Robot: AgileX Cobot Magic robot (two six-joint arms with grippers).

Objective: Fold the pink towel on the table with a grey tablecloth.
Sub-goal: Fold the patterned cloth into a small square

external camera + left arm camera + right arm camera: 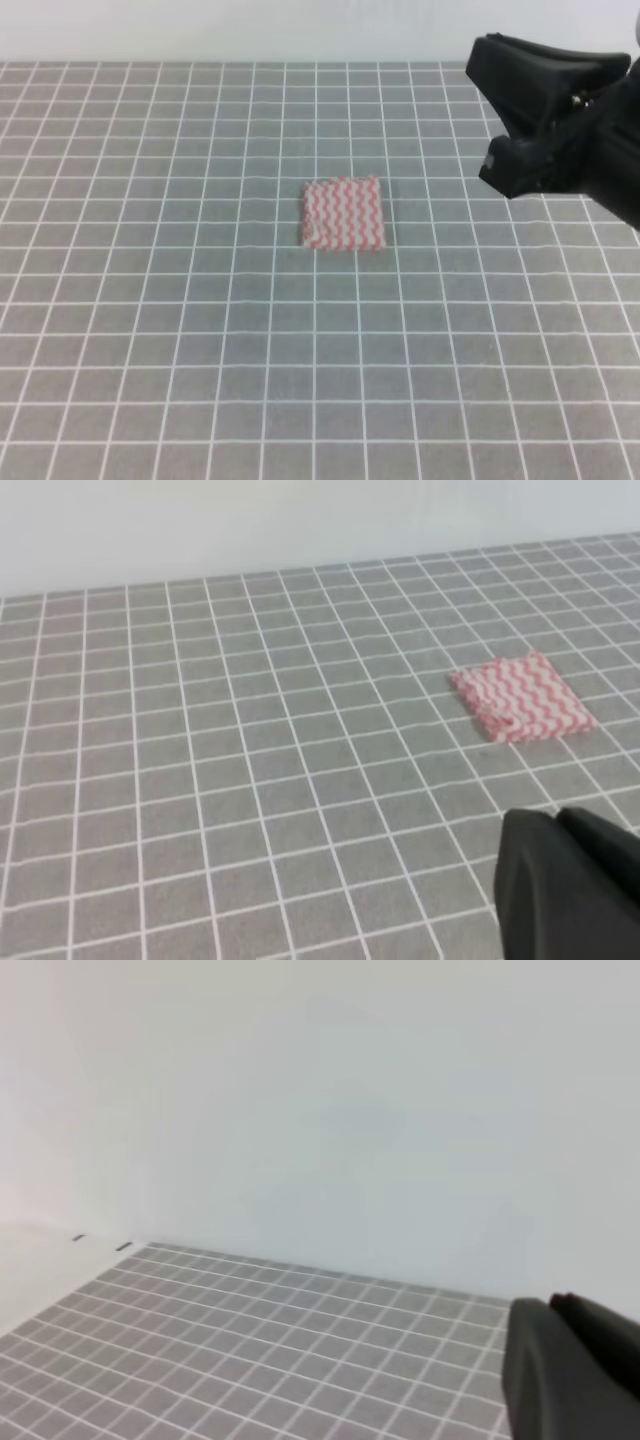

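Observation:
The pink towel (343, 214) lies flat in a small, compact rectangle near the middle of the table with a grey tablecloth (150, 320). It also shows in the left wrist view (523, 696), far ahead of my left gripper (555, 825), whose black fingers look pressed together and empty. My right gripper (480, 55) is raised at the upper right, well clear of the towel. In the right wrist view the right gripper (555, 1305) looks shut and empty and faces the wall and the far tablecloth (250, 1360). The left gripper is out of the exterior high view.
A pale wall (320, 1110) stands behind the table's far edge. The grey grid cloth (200, 780) spreads around the towel on all sides. The right arm's black body (600, 160) hangs over the right side.

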